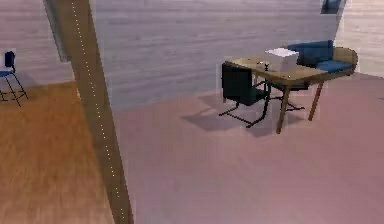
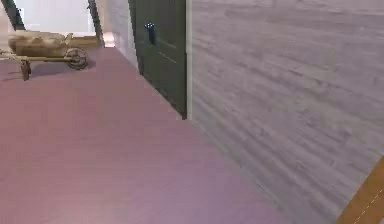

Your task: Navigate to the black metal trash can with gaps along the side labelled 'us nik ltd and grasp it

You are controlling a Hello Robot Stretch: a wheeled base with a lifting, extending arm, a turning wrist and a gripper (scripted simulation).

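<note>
As a desk [image 1: 303, 78], chair [image 1: 243, 86] at its left edge, stands ahead, search and grasp likely remain; gripper state: cannot tell.

Forward: distant desk [image 1: 300, 82]; sideways: near wall [image 2: 290, 90]

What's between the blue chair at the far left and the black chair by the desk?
In the forward view, a wooden post, nearer the camera, crosses between the blue chair and the black chair; otherwise bare floor.
</note>
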